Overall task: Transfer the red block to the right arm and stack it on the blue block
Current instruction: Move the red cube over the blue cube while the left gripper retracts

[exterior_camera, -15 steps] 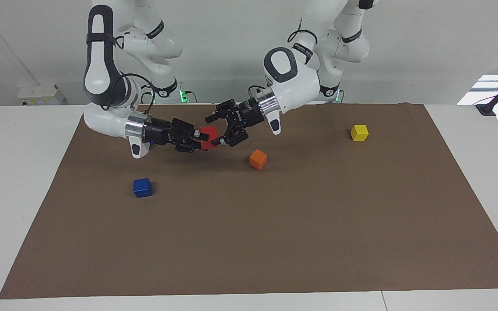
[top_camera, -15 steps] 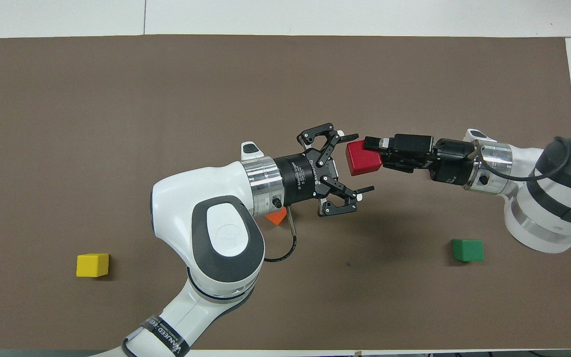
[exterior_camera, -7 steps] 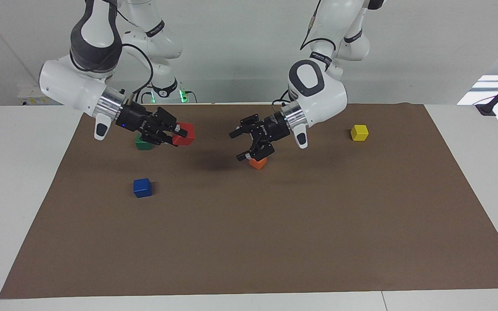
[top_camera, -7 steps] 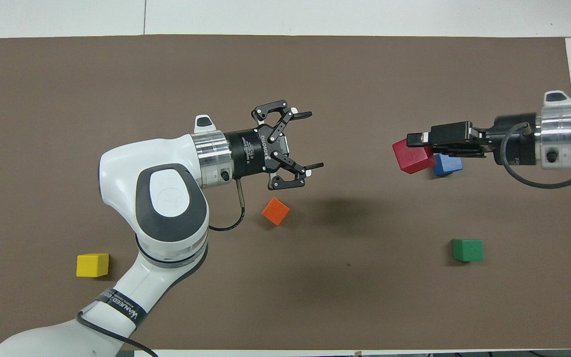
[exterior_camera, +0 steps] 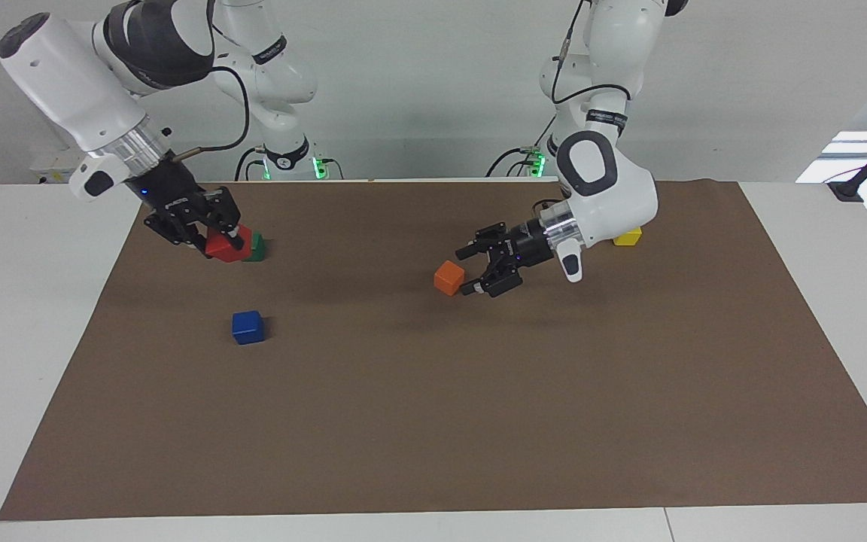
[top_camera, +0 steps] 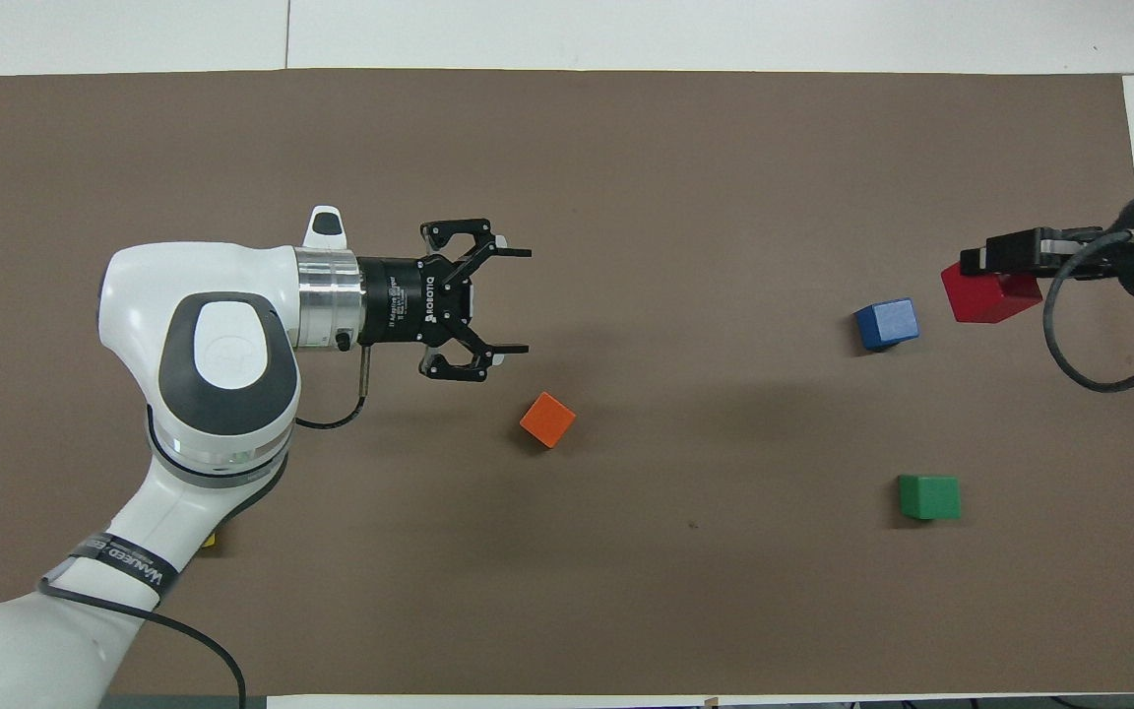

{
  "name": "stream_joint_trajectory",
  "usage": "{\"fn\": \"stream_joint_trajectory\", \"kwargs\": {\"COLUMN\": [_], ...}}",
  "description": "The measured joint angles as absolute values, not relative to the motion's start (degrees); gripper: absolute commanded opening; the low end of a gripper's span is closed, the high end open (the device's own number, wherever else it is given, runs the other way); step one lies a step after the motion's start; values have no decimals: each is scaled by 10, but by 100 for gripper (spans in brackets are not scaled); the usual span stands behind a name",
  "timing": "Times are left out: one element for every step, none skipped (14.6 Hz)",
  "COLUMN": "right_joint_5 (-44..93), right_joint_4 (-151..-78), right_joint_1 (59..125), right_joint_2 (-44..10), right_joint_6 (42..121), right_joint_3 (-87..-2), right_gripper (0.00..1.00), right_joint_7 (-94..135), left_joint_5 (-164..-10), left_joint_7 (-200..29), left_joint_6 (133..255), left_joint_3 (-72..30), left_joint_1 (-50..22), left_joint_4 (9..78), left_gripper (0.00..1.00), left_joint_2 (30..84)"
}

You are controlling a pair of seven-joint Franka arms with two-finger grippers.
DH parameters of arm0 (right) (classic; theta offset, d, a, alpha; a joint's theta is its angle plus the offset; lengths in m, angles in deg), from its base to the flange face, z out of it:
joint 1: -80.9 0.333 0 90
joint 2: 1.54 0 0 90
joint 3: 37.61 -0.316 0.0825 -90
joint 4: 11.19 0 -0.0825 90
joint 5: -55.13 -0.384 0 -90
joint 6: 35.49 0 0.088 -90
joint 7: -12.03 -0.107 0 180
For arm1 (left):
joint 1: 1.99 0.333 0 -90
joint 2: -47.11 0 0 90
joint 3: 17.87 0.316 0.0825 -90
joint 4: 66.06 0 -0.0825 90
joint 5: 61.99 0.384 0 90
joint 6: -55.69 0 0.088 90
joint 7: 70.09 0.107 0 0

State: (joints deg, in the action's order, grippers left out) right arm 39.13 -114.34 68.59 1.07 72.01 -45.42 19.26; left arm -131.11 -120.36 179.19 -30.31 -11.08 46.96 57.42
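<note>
The red block (exterior_camera: 221,248) (top_camera: 988,295) hangs above the brown mat (exterior_camera: 479,421) at the right arm's end of the table, with my right gripper (exterior_camera: 226,238) (top_camera: 978,274) shut on it. The blue block (exterior_camera: 247,327) (top_camera: 887,324) sits on the mat, apart from the red block and toward the middle of the table from it. My left gripper (exterior_camera: 468,272) (top_camera: 526,300) is open and empty, held in the air over the mat close to an orange block (exterior_camera: 448,278) (top_camera: 547,419).
A green block (exterior_camera: 257,247) (top_camera: 929,496) lies nearer to the robots than the blue block. A yellow block (exterior_camera: 629,237) at the left arm's end is partly hidden by the left arm. White table surface surrounds the mat.
The right gripper carried the red block away from the middle to the right arm's end and turned downward. The open left gripper drew back toward its own end, past the orange block.
</note>
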Motion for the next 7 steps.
{"fn": "stream_joint_trajectory", "kwargs": {"right_joint_5": [426,461,494,519,530,537,541], "right_joint_4": [-1142,-1142,-1143,-1146,-1150,-1155,-1160], "right_joint_1": [684,684,685,686,687,687,687], "right_joint_2": [13,15,16,15,14,10,2], "right_joint_6": [715,712,710,709,709,713,726], "right_joint_3": [-454,-454,-455,-457,-459,-461,-461], "right_gripper": [0,0,0,0,0,0,0], "right_joint_7": [193,191,185,175,166,160,158], "left_joint_5": [-1263,-1211,-1154,-1094,-1043,-996,-956], "left_joint_7": [-1192,-1183,-1174,-1161,-1146,-1129,-1114], "left_joint_6": [1768,1745,1721,1695,1669,1642,1618], "left_joint_3": [-303,-303,-303,-303,-303,-303,-303], "left_joint_1": [-94,-79,-65,-53,-45,-39,-34], "left_joint_4": [469,465,459,450,440,429,418], "left_gripper": [100,100,100,100,100,100,100], "left_joint_2": [574,574,574,574,574,574,574]}}
